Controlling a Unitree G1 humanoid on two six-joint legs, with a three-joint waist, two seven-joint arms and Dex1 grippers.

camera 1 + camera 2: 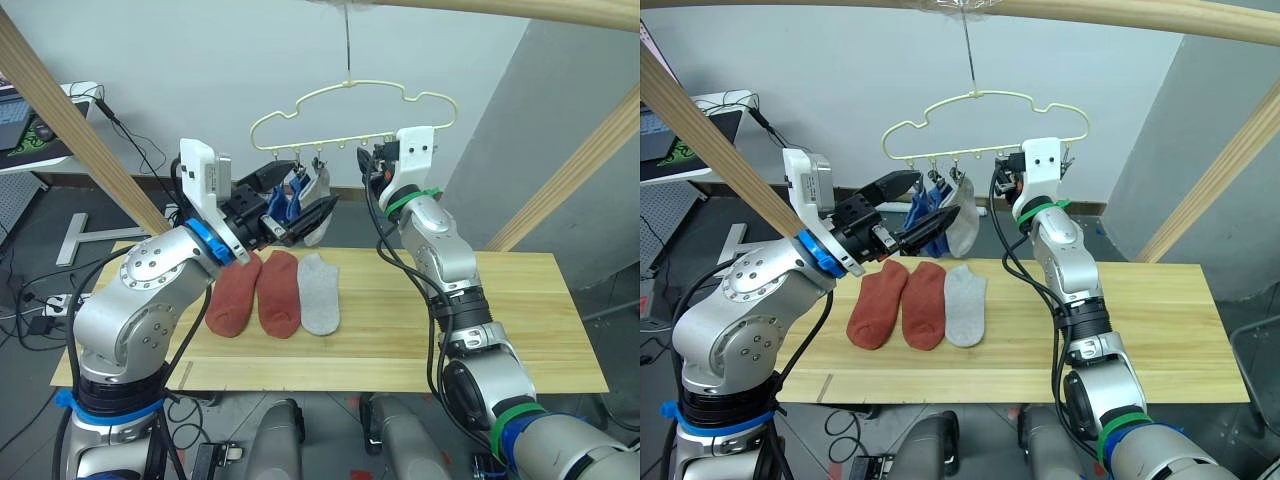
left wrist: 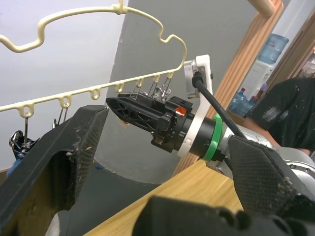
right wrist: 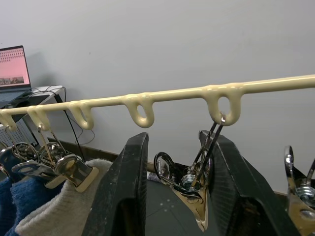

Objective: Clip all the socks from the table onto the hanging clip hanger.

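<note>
The pale-yellow clip hanger [image 1: 985,125] (cloud-shaped outline) hangs above the bench [image 1: 1140,330], at 12 o'clock from the three socks lying there: two rust-red socks [image 1: 902,305] and one grey sock [image 1: 964,305]. Two blue socks [image 1: 923,208] and a grey one already hang clipped. The left gripper [image 1: 915,205] is spread, empty. The right gripper [image 3: 179,191] straddles a metal clip [image 3: 197,189], fingers apart.
</note>
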